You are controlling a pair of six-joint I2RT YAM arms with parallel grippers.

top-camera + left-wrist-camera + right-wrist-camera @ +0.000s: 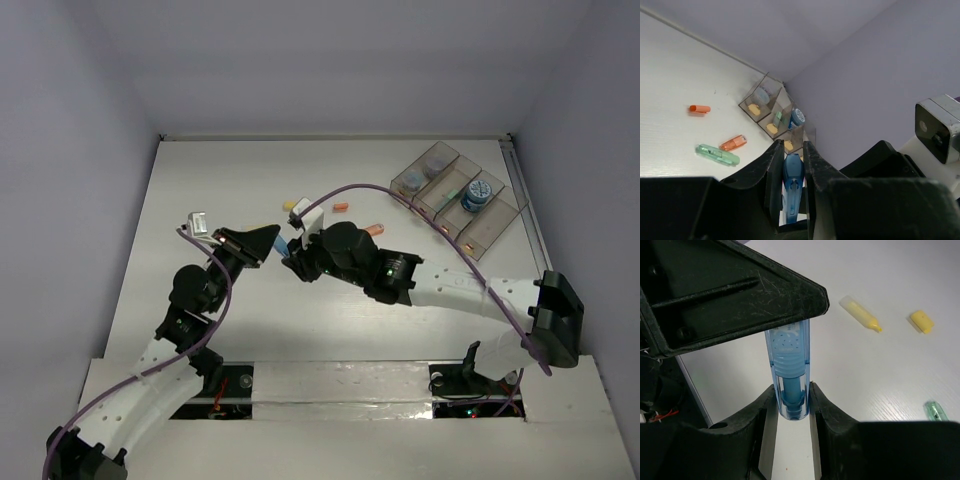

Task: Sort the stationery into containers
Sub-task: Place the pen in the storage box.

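Observation:
A translucent light-blue stick (285, 247) hangs above the table middle, held at both ends. My left gripper (791, 150) is shut on its cap end (793, 180). My right gripper (791, 400) is shut on the rounded other end (789, 370), and the left one's black fingers (730, 295) cover the stick's far part there. The two grippers (272, 240) (300, 262) meet tip to tip. The containers (460, 200) stand at the far right, holding clear rolls, a green piece and a blue roll (476, 195). They also show in the left wrist view (775, 112).
Loose pieces lie on the table: a green stick (717, 154), an orange stub (733, 143), an orange cap (700, 108), a yellow stick (860, 315) and a yellow stub (922, 321). The purple wall rises just behind the bins.

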